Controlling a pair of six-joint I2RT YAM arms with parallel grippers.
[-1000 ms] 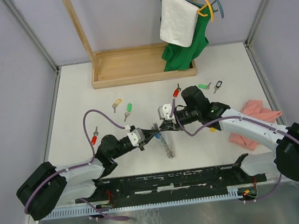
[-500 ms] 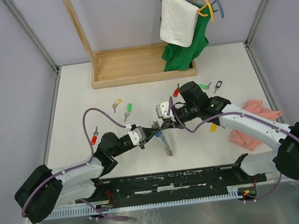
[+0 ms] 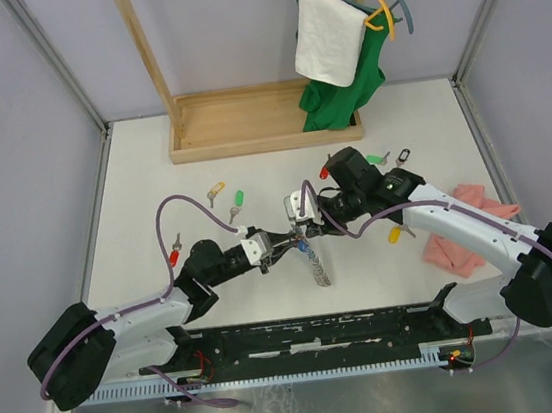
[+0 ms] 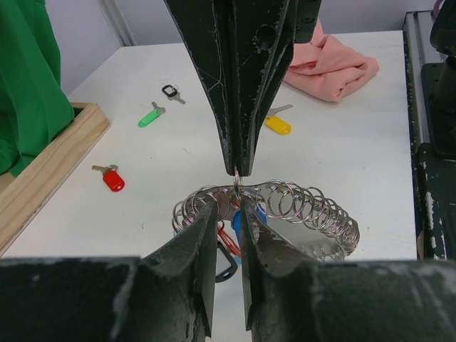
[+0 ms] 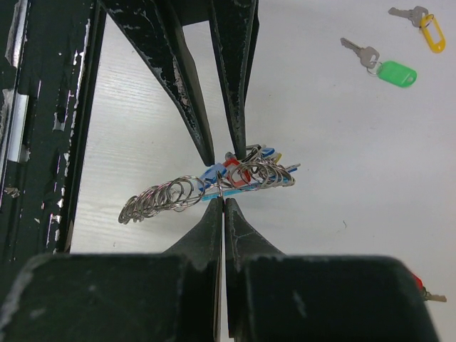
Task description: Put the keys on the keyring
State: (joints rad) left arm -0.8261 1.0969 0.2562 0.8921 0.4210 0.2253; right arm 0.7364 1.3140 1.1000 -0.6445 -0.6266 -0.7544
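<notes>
Keyring is mid-table between the two arms. Its grey coil trails toward the near edge, and the bunch of coloured tags sits at the far end where the tips meet. It's lifted off the table.

Nearest is the black base rail along the near edge, with both arms reaching inward from it. The left gripper has its jaws a little apart, tips right at the tag bunch, but I can't tell if they touch it. The right gripper comes in from the far side with its fingers pressed together on one loop of the coil, so it's clamped on the ring. In the left wrist view the left gripper's own fingers block the middle of the bunch, so no counting tags.

Off to the left, a red-tagged key lies by the left arm. On the right, a yellow-tagged key sits just beside the right forearm, which also crosses over a pink cloth.

Further back there's a second yellow key and a green-tagged key. A second red key is tucked against the right gripper's body, with a second green key and a black-tagged key beside it.

At the far edge is a wooden rack base – a green garment and a white towel hang over its right end.
</notes>
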